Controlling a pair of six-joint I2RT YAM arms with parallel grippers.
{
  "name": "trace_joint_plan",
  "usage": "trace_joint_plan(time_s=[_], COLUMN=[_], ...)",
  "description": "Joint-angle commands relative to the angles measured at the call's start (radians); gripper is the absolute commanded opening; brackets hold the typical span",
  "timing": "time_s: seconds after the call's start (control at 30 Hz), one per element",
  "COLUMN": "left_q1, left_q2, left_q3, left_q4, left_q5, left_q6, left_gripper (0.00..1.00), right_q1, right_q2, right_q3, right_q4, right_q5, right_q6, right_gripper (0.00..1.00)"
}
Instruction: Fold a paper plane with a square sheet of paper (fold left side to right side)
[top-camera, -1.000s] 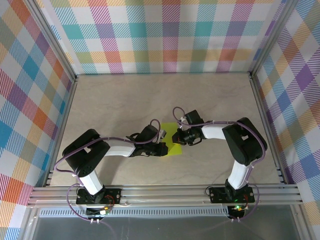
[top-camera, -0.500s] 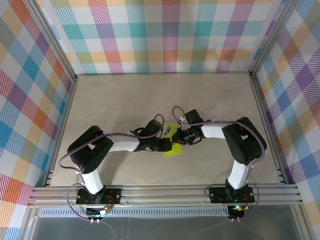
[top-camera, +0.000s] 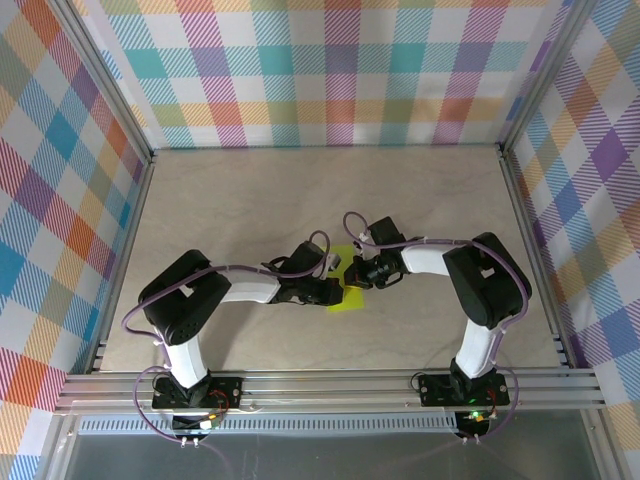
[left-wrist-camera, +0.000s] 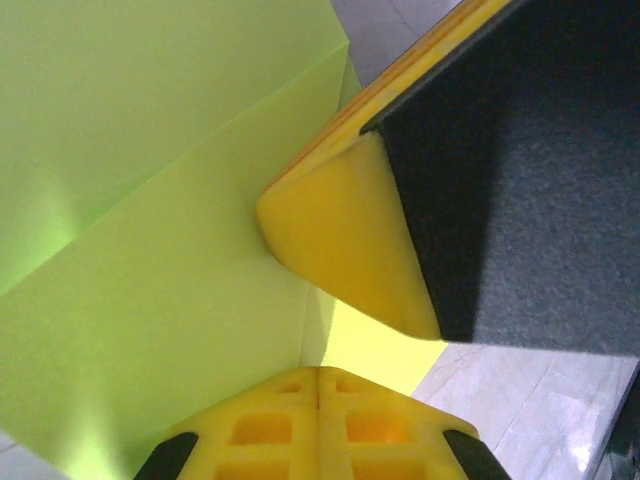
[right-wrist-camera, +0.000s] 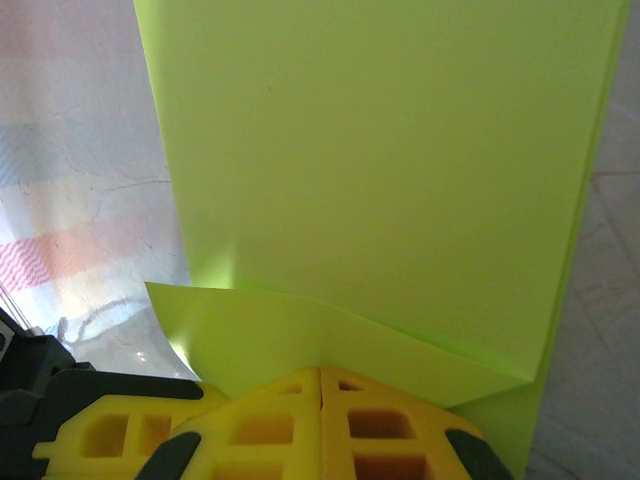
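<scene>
Square sheet of paper (top-camera: 347, 300) lies flat on table (top-camera: 250, 200), just 6 o'clock of centre, partly under both grippers. Layers overlap and a crease edge is visible on the sheet (left-wrist-camera: 150, 250).

Left gripper (top-camera: 333, 290) comes in from 9 o'clock, fingers pressed together, tips on paper.

Right gripper (top-camera: 354, 273) comes in from 3 o'clock, fingers pressed together, tips at a small raised flap of the sheet (right-wrist-camera: 380, 170).

Cannot tell whether either pinches paper.

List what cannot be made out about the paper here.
- Top external view: creases of the sheet of paper, hidden under the left end effector and right end effector.
- Left wrist view: its outline, cut off by the frame edges and covered by a finger of the right end effector.
- Right wrist view: its far edge, cut off at the top.
</scene>
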Motion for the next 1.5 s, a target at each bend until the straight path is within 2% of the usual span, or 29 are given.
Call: trace_joint_plan(time_s=[0.0, 0.4, 0.93, 1.23, 1.47], left_q1=[0.007, 0.007, 0.005, 0.017, 0.079], left_q2=[-0.024, -0.064, -0.129, -0.227, -0.331], left_q3=[-0.061, -0.166, -0.268, -0.270, -0.249], left_q4=[-0.062, -0.031, 0.000, -0.016, 0.002], left_q5=[0.038, 0.084, 0.055, 0.044, 0.022], left_q6=[0.020, 0.028, 0.002, -0.005, -0.012], left_gripper=[0.00, 0.00, 0.00, 0.00, 0.26], right_q1=[-0.009, -0.034, -0.035, -0.030, -0.026], right_q2=[0.061, 0.083, 0.082, 0.027, -0.061], right_q3=[-0.008, 0.004, 0.022, 0.029, 0.032], right_q4=[-0.101, -0.128, -0.145, -0.091, 0.005], right_q5=[0.098, 0.101, 0.083, -0.018, -0.109], right_q6=[-0.037, -0.057, -0.065, -0.043, 0.017], right_gripper=[0.00, 0.00, 0.00, 0.00, 0.00])
